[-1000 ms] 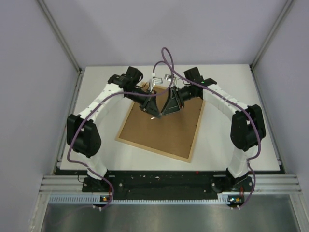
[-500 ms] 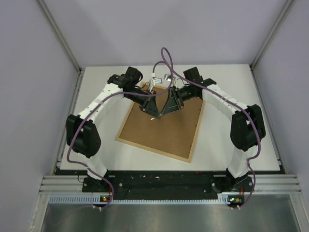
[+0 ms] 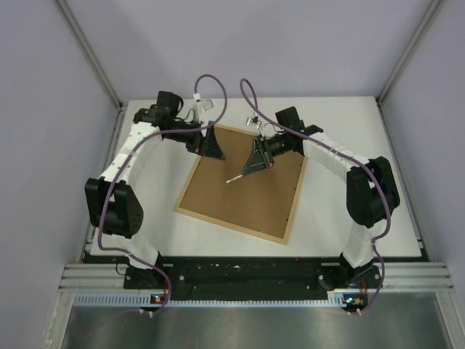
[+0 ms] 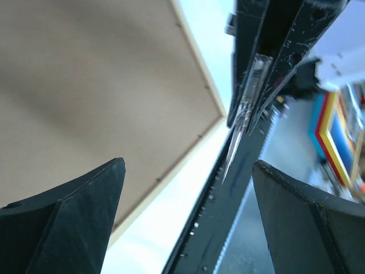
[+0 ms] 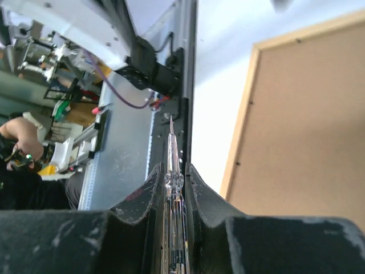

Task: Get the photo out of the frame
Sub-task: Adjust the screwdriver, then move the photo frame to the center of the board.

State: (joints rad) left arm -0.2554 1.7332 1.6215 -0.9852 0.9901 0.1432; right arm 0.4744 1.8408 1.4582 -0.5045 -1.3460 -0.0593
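Observation:
The frame (image 3: 229, 227) lies face down on the white table, its plain brown backing board (image 3: 251, 196) facing up. The photo is hidden beneath that board. My right gripper (image 3: 256, 163) hovers over the board's far part, shut on a thin clear pointed tool (image 3: 235, 177) whose tip sticks out towards the left. In the right wrist view the tool (image 5: 171, 142) sits squeezed between the gripper (image 5: 173, 168) jaws. My left gripper (image 3: 213, 145) stands open by the frame's far left corner, holding nothing. In its wrist view the gripper (image 4: 188, 171) faces the tool (image 4: 245, 114).
The white table (image 3: 145, 182) ends in a black rail (image 3: 240, 265) at the near edge, with grey walls on three sides. Purple cables (image 3: 218, 83) loop above both wrists. The frame's tan border (image 5: 239, 137) shows beside bare table in the right wrist view.
My left gripper has opened, let go of the tool and drawn back to the left. The right gripper has closed tighter on the tool and kept its place.

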